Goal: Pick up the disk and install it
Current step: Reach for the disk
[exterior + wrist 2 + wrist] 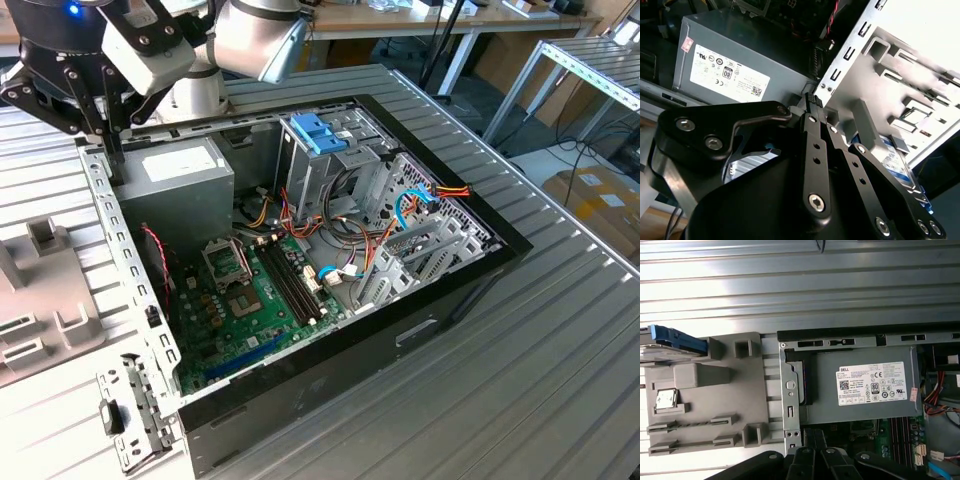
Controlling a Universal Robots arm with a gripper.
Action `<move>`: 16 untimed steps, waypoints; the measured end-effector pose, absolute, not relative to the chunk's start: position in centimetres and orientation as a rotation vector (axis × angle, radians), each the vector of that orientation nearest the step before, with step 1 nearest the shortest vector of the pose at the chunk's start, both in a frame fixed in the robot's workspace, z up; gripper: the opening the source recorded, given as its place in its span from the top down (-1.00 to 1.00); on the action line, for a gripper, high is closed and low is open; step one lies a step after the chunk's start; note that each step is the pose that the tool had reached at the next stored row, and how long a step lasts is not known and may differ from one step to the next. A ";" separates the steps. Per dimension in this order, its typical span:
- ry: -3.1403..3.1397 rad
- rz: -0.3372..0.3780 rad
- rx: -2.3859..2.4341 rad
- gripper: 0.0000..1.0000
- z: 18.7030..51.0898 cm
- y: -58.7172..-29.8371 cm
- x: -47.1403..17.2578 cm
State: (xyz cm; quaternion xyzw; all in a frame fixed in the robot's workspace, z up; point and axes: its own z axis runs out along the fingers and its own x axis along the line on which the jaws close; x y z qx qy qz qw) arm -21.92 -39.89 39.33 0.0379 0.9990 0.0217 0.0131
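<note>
Disk (pixel 660 351): flat silver slab, blue trim, at grey fixture (pixel 715 390) corner; pincer (pixel 812 99) tips together, empty.

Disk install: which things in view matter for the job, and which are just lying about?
Job: disk at the grey fixture's corner; hand beside the power supply; drive cage with blue tabs, likely the install spot.
Lying about: power supply, motherboard, cables, grey fixture.

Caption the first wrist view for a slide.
Disk rests at the grey fixture's edge, outside the open PC case, not yet picked up.
</note>
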 end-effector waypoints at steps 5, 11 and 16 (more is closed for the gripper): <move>3.113 0.068 0.118 0.79 39.3 -39.9 -22.9; 3.112 0.068 0.118 0.79 39.3 -39.9 -23.5; 3.112 0.068 0.118 0.79 39.3 -39.9 -24.0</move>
